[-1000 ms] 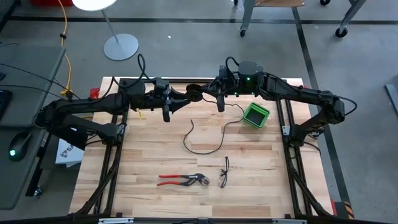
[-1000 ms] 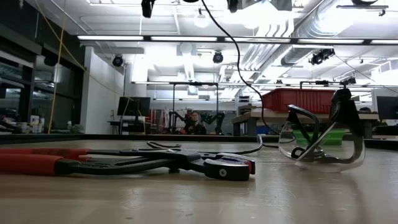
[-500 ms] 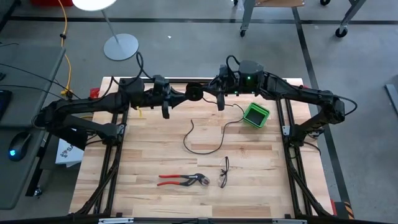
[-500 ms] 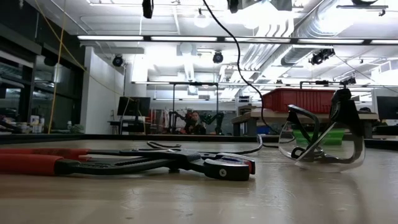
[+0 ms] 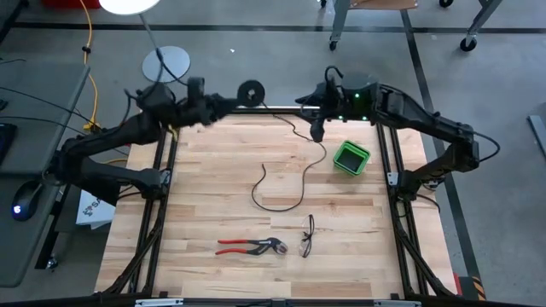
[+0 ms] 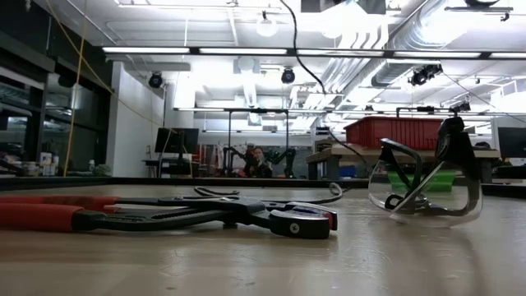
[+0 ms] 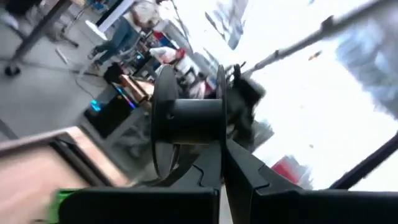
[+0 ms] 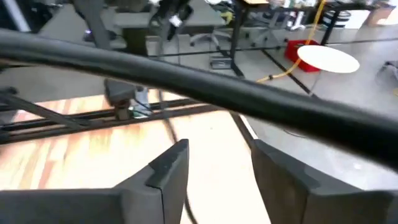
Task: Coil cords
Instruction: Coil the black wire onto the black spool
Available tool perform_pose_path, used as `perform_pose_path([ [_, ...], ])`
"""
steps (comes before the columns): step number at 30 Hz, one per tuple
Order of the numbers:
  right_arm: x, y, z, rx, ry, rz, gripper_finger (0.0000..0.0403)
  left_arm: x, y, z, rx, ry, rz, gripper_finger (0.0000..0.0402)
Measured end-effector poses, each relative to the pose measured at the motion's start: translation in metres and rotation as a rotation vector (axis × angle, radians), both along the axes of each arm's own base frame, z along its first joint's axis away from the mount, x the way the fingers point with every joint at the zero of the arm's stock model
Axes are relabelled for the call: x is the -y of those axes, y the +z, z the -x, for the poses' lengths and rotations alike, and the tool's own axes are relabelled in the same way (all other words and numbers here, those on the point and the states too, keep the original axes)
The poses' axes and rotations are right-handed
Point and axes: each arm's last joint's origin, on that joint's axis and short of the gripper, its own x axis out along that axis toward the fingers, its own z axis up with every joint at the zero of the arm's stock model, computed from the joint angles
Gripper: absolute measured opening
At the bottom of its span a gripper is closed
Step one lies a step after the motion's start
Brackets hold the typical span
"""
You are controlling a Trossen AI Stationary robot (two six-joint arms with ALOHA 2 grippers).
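Observation:
A small black reel (image 5: 250, 90) hangs in the air just past the table's far edge, with my left gripper (image 5: 238, 97) shut on it. In the left wrist view the reel (image 7: 186, 121) shows two round flanges and a bare hub. The thin black cord (image 5: 300, 139) runs from the reel down to the table and ends in a loose loop (image 5: 277, 205) lying mid-table. In the low view the cord (image 6: 311, 70) hangs from above. My right gripper (image 5: 317, 130) stands open beside the cord, near the far edge; the cord (image 8: 171, 134) passes by its fingers. My left gripper pinches the rim of one flange (image 7: 221, 149) of the reel between its two fingers. The fingers come level from the table's left. The reel is lifted clear, its axle lying across the fingers, and the cord trails from it slack.
A green bin (image 5: 351, 157) stands at the far right. Red-handled pliers (image 5: 250, 247) and safety glasses (image 5: 307, 236) lie near the front edge. A white lamp base (image 5: 166, 62) stands on the floor beyond the far left corner.
My left gripper has shut on the reel and carried it up and toward the far left, past the table's far edge. My right gripper has opened, let the reel go and drawn back toward the right. The cord's upper part has followed the reel; its loop has stayed on the table.

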Motion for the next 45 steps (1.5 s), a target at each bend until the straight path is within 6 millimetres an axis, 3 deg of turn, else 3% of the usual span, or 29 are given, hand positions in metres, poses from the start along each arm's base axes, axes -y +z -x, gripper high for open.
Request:
perform_pose_path([
  [5,-0.01,0.001,-0.007,0.064,0.059,0.001,0.0165,-0.01,0.022,-0.003,0.104,-0.018,0.246,0.0001],
  [9,-0.015,0.004,-0.017,0.204,0.036,0.052,0.0154,-0.016,0.036,-0.003,0.164,-0.024,0.327,0.0001],
  [17,-0.015,0.006,-0.028,0.304,-0.033,0.104,0.0128,-0.02,0.042,-0.012,0.152,-0.007,0.325,0.0],
  [36,-0.021,-0.011,-0.034,0.113,-0.16,0.228,0.0062,-0.021,0.043,-0.011,0.166,0.036,0.331,0.0],
  [45,-0.022,-0.012,-0.04,0.162,-0.161,0.166,0.0036,-0.021,0.043,-0.011,0.168,0.04,0.331,0.0],
])
